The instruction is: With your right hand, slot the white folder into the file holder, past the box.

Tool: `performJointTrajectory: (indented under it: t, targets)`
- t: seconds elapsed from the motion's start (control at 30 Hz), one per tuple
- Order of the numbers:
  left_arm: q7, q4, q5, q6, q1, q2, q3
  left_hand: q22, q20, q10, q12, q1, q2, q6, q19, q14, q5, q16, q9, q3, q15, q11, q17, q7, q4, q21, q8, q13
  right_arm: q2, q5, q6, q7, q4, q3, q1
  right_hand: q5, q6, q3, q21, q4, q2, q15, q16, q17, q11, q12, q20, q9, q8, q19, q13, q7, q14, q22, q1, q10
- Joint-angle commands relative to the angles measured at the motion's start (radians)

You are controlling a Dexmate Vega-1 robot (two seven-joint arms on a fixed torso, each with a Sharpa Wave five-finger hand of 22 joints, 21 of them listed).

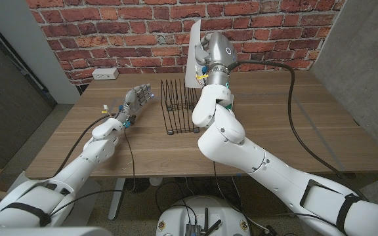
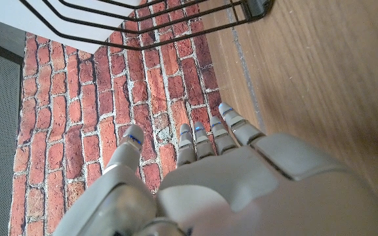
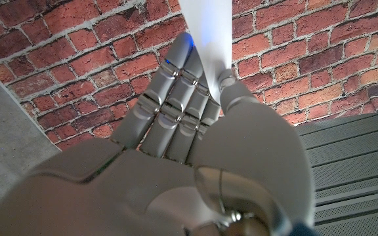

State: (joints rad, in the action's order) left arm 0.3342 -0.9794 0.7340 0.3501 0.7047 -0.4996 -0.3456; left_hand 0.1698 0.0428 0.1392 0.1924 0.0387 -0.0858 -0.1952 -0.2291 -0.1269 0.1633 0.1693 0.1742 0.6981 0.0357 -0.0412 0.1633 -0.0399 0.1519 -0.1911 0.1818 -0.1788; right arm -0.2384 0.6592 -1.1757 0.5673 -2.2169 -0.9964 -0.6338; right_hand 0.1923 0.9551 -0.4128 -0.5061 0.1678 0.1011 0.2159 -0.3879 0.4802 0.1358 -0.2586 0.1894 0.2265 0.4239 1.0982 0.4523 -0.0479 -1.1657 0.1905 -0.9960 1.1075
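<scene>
Right hand (image 1: 201, 71) up high gripping the white folder (image 1: 193, 56) upright above the wire file holder (image 1: 180, 105), left hand (image 1: 136, 100) at nine o'clock above the table (image 1: 294, 124), fingers (image 2: 205, 134) spread, holding nothing

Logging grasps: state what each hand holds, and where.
Right hand pinches the white folder by its side edge, fingers against thumb. Left hand holds nothing.
</scene>
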Motion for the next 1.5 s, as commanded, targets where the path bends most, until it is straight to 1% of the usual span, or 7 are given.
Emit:
performJointTrajectory:
  t: [0.03,0.27,0.6,1.07,1.33,1.43,1.5]
  targets:
    - [0.032,0.064,-0.008,0.010,-0.045,0.020,-0.010,0.003,0.051,0.009,0.002,0.001,-0.024,-0.008,-0.010,-0.009,0.007,0.004,0.006,0.005,0.044,0.004,0.000,0.002,0.000,-0.003,0.003,-0.002,0.033,0.014,-0.002,0.065,0.036,-0.012,-0.019,0.007,0.010,-0.007,-0.006,0.000,-0.005,0.007,0.001,0.005,0.003,0.002,0.001,0.001,0.001,-0.002,0.002,0.000,-0.004,0.003,-0.008,0.009]
    - [0.064,0.111,-0.010,0.026,-0.077,0.034,-0.013,0.003,0.051,0.009,0.002,0.002,-0.025,-0.009,-0.009,-0.008,0.007,0.003,0.006,0.005,0.043,0.003,0.000,0.002,0.000,-0.003,0.004,-0.002,0.066,0.028,0.024,0.127,0.086,-0.021,-0.042,0.007,0.009,-0.008,-0.008,0.000,-0.005,0.007,0.002,0.005,0.002,0.002,0.001,0.001,0.000,-0.003,0.003,0.000,-0.004,0.003,-0.008,0.010]
    - [0.069,0.131,-0.012,0.040,-0.092,0.041,-0.010,0.003,0.051,0.013,0.003,0.002,-0.025,-0.014,-0.011,-0.012,0.007,0.005,0.006,0.006,0.045,0.001,0.000,0.001,0.001,-0.003,0.005,-0.002,0.106,0.048,0.066,0.198,0.140,-0.015,-0.076,0.008,0.008,-0.010,-0.011,0.001,-0.006,0.007,0.005,0.007,0.002,0.005,0.001,0.001,-0.002,-0.006,0.006,0.001,-0.003,0.003,-0.010,0.006]
    - [0.094,0.162,-0.017,0.054,-0.114,0.048,-0.013,0.003,0.052,0.015,0.004,0.003,-0.026,-0.017,-0.013,-0.015,0.007,0.005,0.006,0.006,0.045,0.002,0.000,0.002,0.001,-0.004,0.006,-0.002,0.133,0.085,0.095,0.254,0.167,-0.027,-0.127,0.009,0.005,-0.012,-0.014,0.003,-0.008,0.008,0.009,0.008,0.002,0.008,0.000,0.002,-0.005,-0.009,0.006,-0.001,0.000,0.002,-0.012,0.008]
    - [0.112,0.174,-0.010,0.069,-0.116,0.055,-0.009,0.003,0.052,0.017,0.004,0.004,-0.026,-0.017,-0.013,-0.015,0.007,0.005,0.006,0.007,0.044,0.004,0.000,0.003,0.001,-0.004,0.005,-0.002,0.143,0.102,0.135,0.295,0.195,-0.027,-0.161,0.010,0.004,-0.012,-0.016,0.003,-0.009,0.007,0.011,0.009,0.001,0.010,-0.001,0.002,-0.007,-0.012,0.006,-0.002,0.002,0.002,-0.013,0.005]
    - [0.113,0.179,-0.011,0.073,-0.117,0.058,-0.010,0.003,0.052,0.017,0.004,0.004,-0.026,-0.018,-0.013,-0.015,0.007,0.005,0.006,0.007,0.045,0.003,0.000,0.002,0.001,-0.004,0.005,-0.002,0.157,0.104,0.155,0.327,0.212,-0.017,-0.178,0.010,0.004,-0.013,-0.016,0.003,-0.009,0.007,0.012,0.009,0.001,0.012,0.000,0.002,-0.007,-0.013,0.006,-0.003,0.003,0.002,-0.013,0.004]
    - [0.117,0.185,-0.012,0.077,-0.119,0.062,-0.011,0.003,0.053,0.016,0.003,0.004,-0.026,-0.016,-0.013,-0.015,0.007,0.005,0.006,0.007,0.044,0.002,0.000,0.001,0.001,-0.004,0.004,-0.002,0.150,0.108,0.166,0.327,0.214,-0.017,-0.181,0.010,0.005,-0.013,-0.017,0.002,-0.009,0.007,0.013,0.009,0.002,0.012,-0.001,0.002,-0.007,-0.013,0.006,-0.003,0.003,0.002,-0.013,0.004]
